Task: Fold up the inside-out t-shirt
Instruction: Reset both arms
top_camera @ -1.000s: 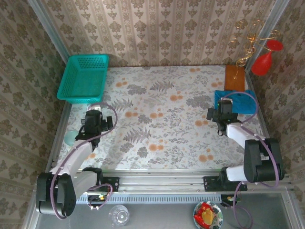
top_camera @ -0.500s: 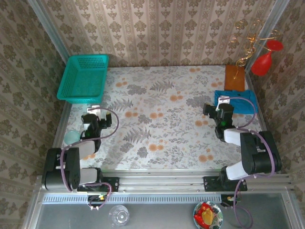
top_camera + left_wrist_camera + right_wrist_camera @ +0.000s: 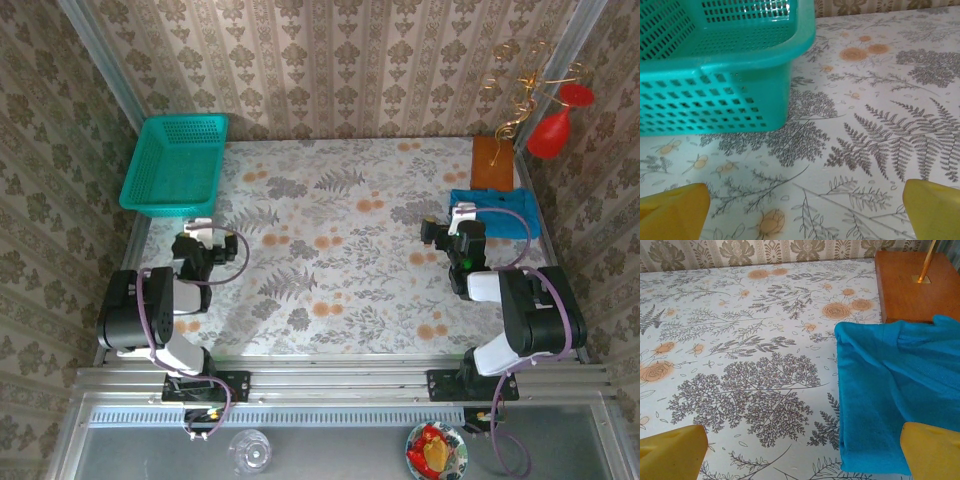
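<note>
The flowered table (image 3: 340, 255) spreads out from the wooden block (image 3: 905, 285), which sits at its far right corner. The teal mesh basket (image 3: 175, 165) stands well away to the left of that block, at the opposite far corner, and from my left wrist I see nothing inside it.

The inside-out t-shirt (image 3: 890, 385) lies just in front of the block, its far edge touching or slightly overlapping the block's near edge. It is a compact blue rectangle of several layers with a rounded fold along the side turned away from the block's right.

My right claw (image 3: 802, 451) hangs low just in front of the block and beside the shirt's near left corner. Its yellow fingers (image 3: 932, 452) are spread wide with nothing between them. My left claw (image 3: 802, 207) is far left of the block, just in front of the basket, also spread apart and empty.

I judge the folding to be done or nearly so, since the cloth reads as a tidy packet and I grip nothing. If a fold is left, my right claw should pinch the shirt's near edge without snagging only the top layer, and my left must cross toward the block to help.
</note>
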You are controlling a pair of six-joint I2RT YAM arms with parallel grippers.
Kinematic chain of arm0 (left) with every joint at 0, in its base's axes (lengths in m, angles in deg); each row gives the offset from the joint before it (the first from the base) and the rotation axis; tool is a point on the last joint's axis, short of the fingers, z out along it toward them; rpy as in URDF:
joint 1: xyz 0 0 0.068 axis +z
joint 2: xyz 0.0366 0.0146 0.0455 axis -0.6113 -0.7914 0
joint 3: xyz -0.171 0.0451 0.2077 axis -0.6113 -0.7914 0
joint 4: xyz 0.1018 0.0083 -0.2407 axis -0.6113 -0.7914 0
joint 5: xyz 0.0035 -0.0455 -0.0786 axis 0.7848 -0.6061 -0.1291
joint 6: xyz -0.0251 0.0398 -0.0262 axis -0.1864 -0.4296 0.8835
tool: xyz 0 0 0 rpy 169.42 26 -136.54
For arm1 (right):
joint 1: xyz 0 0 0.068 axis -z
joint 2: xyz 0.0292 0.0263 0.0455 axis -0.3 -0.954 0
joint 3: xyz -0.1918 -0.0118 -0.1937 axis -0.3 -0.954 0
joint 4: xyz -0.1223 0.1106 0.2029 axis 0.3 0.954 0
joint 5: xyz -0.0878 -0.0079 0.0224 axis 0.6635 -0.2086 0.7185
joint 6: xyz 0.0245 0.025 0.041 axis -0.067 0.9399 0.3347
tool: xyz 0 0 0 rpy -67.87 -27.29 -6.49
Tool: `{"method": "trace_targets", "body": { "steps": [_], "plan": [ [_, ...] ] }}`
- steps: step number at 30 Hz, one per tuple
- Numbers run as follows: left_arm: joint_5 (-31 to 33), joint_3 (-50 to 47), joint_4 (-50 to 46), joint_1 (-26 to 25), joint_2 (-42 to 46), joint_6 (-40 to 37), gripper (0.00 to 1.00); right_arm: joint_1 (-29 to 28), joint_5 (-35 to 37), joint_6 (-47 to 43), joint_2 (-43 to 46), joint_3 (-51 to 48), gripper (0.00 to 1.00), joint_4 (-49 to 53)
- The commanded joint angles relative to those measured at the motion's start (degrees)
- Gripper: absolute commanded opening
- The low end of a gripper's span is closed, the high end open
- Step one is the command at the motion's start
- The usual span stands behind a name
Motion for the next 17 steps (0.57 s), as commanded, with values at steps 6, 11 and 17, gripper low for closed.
{"method": "trace_targets", "body": {
  "steps": [6, 11, 17],
  "plan": [
    [0.33, 4.17, -4.64, -0.66, 0.25, -1.10, 1.00, -0.23, -0.92, -0.80, -0.57, -0.43, 1.00, -2.72],
    [1.33, 3.60, -3.58, -1.59, 0.33, -1.88, 1.00, -0.32, -0.96, -0.89, -0.80, -0.26, 1.00, -2.50],
    [1.31, 3.69, -3.80, -1.58, 0.32, -1.80, 1.00, -0.32, -1.10, -0.89, -0.50, -0.62, 1.00, -2.87]
  ]
}}
